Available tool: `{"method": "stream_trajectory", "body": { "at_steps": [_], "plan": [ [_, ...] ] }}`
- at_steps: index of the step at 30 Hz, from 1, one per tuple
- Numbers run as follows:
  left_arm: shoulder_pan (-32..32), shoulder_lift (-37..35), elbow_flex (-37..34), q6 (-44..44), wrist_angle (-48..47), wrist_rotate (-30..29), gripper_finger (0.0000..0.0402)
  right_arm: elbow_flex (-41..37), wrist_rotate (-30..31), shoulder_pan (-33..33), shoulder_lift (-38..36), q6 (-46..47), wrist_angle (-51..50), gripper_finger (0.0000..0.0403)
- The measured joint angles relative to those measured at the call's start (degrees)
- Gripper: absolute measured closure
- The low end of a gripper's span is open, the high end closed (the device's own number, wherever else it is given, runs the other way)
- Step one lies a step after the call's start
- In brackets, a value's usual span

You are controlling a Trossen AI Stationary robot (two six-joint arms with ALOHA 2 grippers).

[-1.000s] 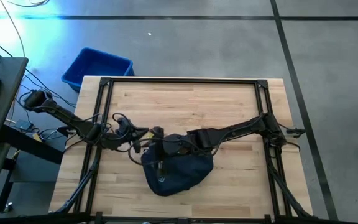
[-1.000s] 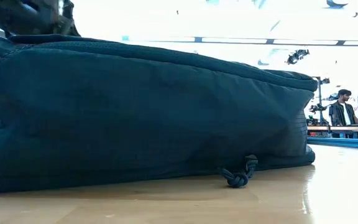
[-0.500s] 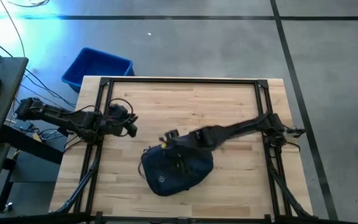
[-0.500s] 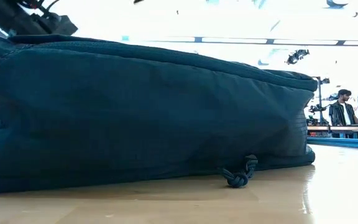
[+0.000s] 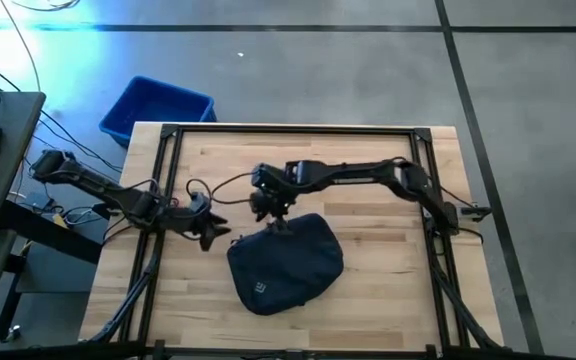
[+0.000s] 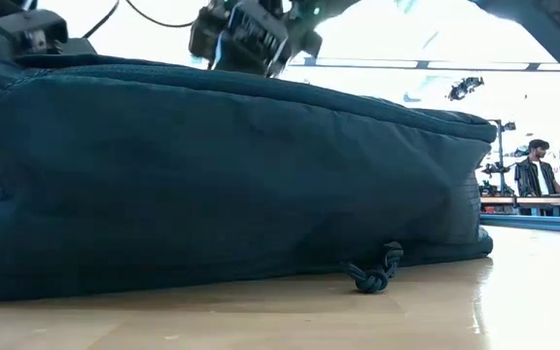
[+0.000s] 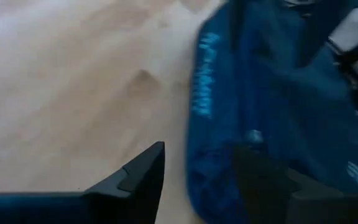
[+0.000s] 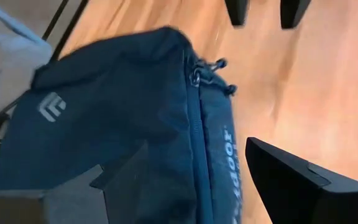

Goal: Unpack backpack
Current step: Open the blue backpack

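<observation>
Nearest in the low view, the backpack (image 6: 222, 175) fills most of the picture, its left end cut off by the edge and its underside resting on the wooden table (image 6: 513, 292); a knotted zipper cord (image 6: 375, 272) hangs at its lower seam, at about 5 o'clock from the bag's middle. Seen from above, the backpack (image 5: 283, 262) lies flat toward the near edge of the table (image 5: 374, 135), slightly left of centre, white logo (image 5: 260, 287) up.

The left gripper (image 5: 211, 232) sits at about 9 o'clock from the bag, just beside its edge and well above the wood. In its own wrist view the two fingers (image 7: 143, 177) stand apart with nothing between them; the picture is blurred, so the lettering on the bag's side panel (image 7: 201, 74) cannot be read and contact cannot be judged.

The right gripper (image 5: 272, 208) hovers at about 12 o'clock from the bag, over its far edge. Its fingers (image 8: 291, 174) are spread and empty, the backpack (image 8: 117, 124) with its zipper and pulls (image 8: 219, 65) below them. In the low view only its housing (image 6: 251, 34) shows above the bag; the fingertips are hidden.

Beyond the table at 10 o'clock, a blue bin (image 5: 156, 108) stands on the floor, its contents indistinct. Far off in the low view, a person (image 6: 535, 175) stands, partly cut off.
</observation>
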Motion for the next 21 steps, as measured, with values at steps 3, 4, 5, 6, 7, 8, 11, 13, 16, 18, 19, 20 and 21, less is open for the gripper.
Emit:
{"method": "stream_trajectory", "body": {
  "at_steps": [3,4,5,6,7,8,11,13,16,18,19,20,21],
  "plan": [
    [-1.34,-0.30,-0.35,-1.46,-0.43,-1.39,0.0232,0.00,-0.09,0.12,1.80,-0.91,1.21,0.0139],
    [-1.74,-0.24,-0.32,-2.31,-0.52,-1.70,0.0232,0.00,-0.21,0.12,2.41,-0.95,1.37,0.0138],
    [-2.13,-0.25,-0.34,-3.03,-0.78,-2.06,0.0231,0.00,-0.24,0.15,2.96,-0.97,1.54,0.0136],
    [-2.49,-0.19,-0.34,-3.25,-0.50,-2.59,0.0231,0.02,-0.31,0.26,3.59,-1.06,1.40,0.0136],
    [-2.83,-0.01,-0.33,-3.25,-0.21,-3.34,0.0231,0.02,-0.50,0.32,4.16,-1.50,1.06,0.0135],
    [-3.17,0.11,-0.32,-3.31,-0.29,-4.13,0.0231,0.02,-0.48,0.34,4.75,-2.17,0.38,0.0135],
    [-3.94,0.62,-0.34,-3.44,-0.63,-5.46,0.0231,0.04,-0.49,0.83,6.58,-2.93,0.56,0.0142],
    [-4.28,1.05,-0.32,-4.13,-0.85,-6.17,0.0231,0.04,0.00,1.35,7.61,-3.45,0.84,0.0163],
    [-4.95,2.16,-0.30,-4.82,-0.85,-6.25,0.0231,0.07,4.88,2.68,7.99,-4.43,1.05,0.0230],
    [-5.83,2.90,-0.34,-5.38,-1.62,-5.88,0.0231,0.13,10.25,3.62,7.66,-5.74,1.24,0.0294],
    [-6.28,3.46,-0.33,-6.00,-1.37,-6.08,0.0231,0.15,13.71,4.14,7.22,-5.98,1.36,0.0328],
    [-6.71,4.13,-0.32,-6.77,-1.27,-6.59,0.0231,0.15,16.95,4.59,6.81,-6.19,1.46,0.0362],
    [-7.18,4.71,-0.32,-7.64,-1.55,-7.17,0.0231,0.13,19.66,5.02,6.39,-6.46,1.32,0.0381]
  ]
}}
